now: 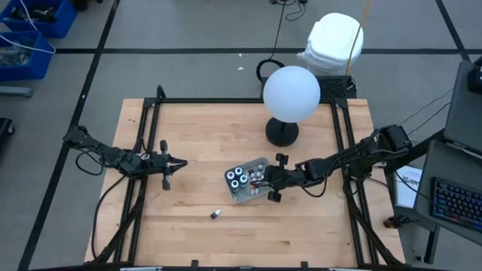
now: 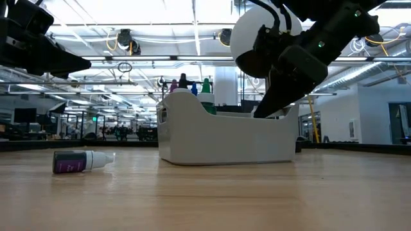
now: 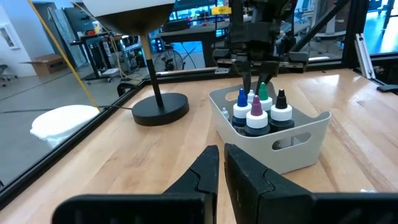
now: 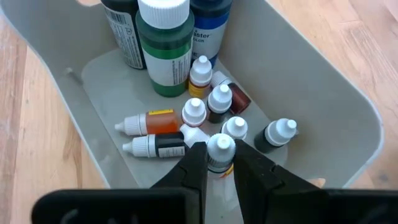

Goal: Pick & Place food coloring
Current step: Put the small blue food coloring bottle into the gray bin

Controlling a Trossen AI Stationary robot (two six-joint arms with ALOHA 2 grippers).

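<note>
Right wrist view: right pincer [image 4: 214,163] is part open around a small bottle [image 4: 221,150].

The high view looks straight down on the whole table [image 1: 188,188]; the low view sits at table height, close, facing the room. Both wrist views share the bin [image 3: 292,140]: the left from afar, the right closely from above.

Light butcher-block wood table [image 1: 196,150], smooth satin finish. Grey matt plastic rectangular bin [image 3: 298,134]. Small glossy plastic food coloring bottles [image 4: 205,118], white caps, paper labels. Matt black plastic gripper fingers [image 4: 193,171].
</note>
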